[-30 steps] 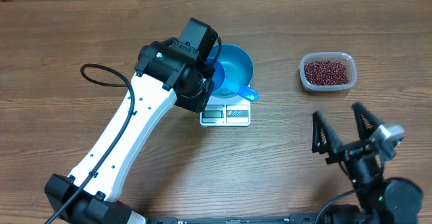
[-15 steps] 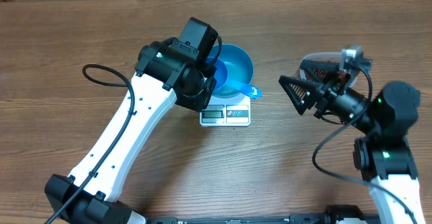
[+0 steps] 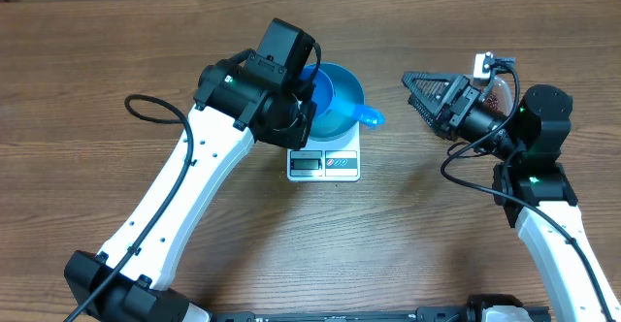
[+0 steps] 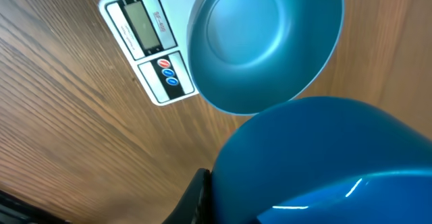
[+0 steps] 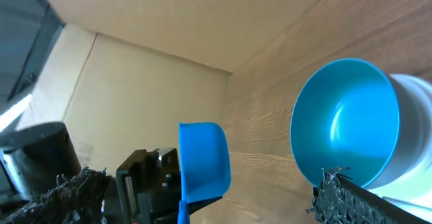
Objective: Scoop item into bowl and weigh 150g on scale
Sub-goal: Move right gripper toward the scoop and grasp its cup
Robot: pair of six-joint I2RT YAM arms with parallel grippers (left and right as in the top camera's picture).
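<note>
The scoop (image 3: 364,116) is being gripped by the left gripper (image 3: 309,97) beside the empty bowl (image 3: 340,84) on the scale (image 3: 325,164); it should be carried level toward the beans (image 3: 501,93), far right, near the wide-spread right gripper (image 3: 414,96).

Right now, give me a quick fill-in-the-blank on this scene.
1. The bowl on the scale is ____ inside.
2. The left tool is shut on a blue ____.
3. The right tool is ____, holding nothing.
Missing words: empty; scoop; open.
</note>
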